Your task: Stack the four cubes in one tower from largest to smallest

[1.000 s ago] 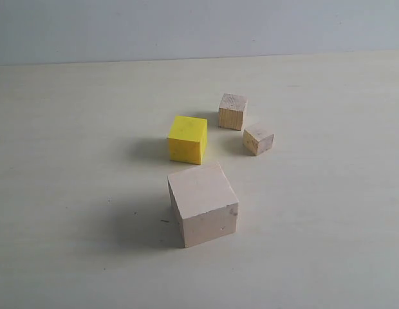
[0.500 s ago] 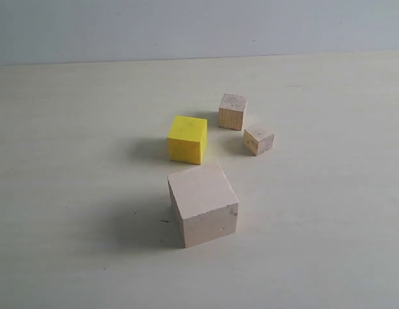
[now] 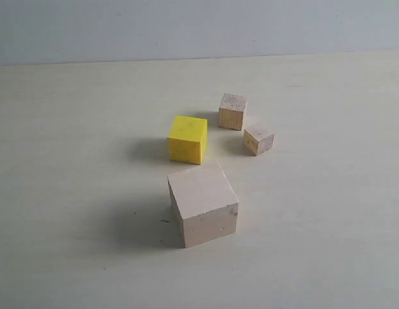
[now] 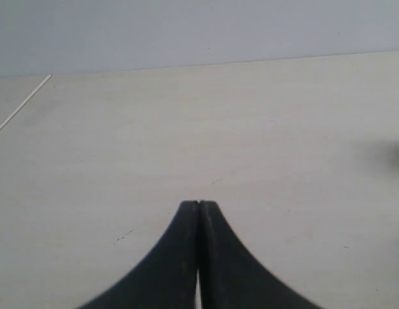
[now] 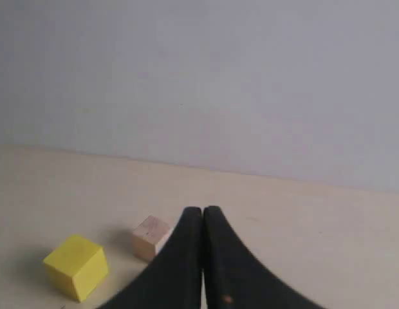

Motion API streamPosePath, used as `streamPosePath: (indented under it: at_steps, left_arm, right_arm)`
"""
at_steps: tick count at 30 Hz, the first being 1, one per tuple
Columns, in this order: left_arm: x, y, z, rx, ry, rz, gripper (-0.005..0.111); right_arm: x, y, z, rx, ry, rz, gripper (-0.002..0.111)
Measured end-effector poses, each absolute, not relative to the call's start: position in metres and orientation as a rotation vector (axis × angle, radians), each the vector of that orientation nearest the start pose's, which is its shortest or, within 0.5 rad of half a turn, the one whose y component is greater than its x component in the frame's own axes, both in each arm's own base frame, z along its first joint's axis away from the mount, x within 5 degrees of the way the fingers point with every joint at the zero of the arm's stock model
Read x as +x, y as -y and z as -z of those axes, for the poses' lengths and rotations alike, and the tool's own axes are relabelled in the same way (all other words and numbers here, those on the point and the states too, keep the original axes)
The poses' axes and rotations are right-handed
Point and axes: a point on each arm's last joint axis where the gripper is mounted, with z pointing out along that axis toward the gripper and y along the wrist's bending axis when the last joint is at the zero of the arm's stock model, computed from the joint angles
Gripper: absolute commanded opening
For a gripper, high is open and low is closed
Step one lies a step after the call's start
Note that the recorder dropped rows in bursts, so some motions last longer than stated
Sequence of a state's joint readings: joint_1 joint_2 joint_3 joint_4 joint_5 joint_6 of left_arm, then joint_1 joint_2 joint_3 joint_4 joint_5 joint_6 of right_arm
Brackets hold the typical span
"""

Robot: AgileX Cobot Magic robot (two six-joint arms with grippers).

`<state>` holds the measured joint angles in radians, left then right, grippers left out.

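Observation:
Four cubes lie apart on the pale table (image 3: 71,129). The largest, pale whitish cube (image 3: 203,203) is nearest the camera. Behind it stands the yellow cube (image 3: 187,139). A tan cube (image 3: 232,111) and a smaller tan cube (image 3: 259,140) lie to the right of the yellow one. No arm shows in the exterior view. My left gripper (image 4: 199,205) is shut with nothing in it, over bare table. My right gripper (image 5: 203,210) is shut and empty; the yellow cube (image 5: 76,266) and a tan cube (image 5: 150,237) lie beyond its tip.
A plain grey wall (image 3: 199,29) rises behind the table's far edge. A thin white line (image 4: 22,106) crosses the table in the left wrist view.

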<state>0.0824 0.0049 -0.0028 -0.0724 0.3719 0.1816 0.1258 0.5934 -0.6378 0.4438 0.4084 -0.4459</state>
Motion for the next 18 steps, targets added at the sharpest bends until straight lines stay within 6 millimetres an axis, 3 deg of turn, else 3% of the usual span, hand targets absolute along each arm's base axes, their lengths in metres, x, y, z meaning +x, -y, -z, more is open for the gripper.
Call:
streamPosePath:
  at_steps: [9, 18]
  left_arm:
    - [0.053, -0.002, -0.181, 0.054, -1.846, -0.125, 0.0]
    - [0.057, -0.004, -0.209, 0.002, -1.537, -0.127, 0.0]
  right_arm:
    - [0.13, -0.047, -0.337, -0.381, -1.846, -0.313, 0.0]
    - [0.13, -0.048, -0.338, -0.378, -1.844, -0.33, 0.0]
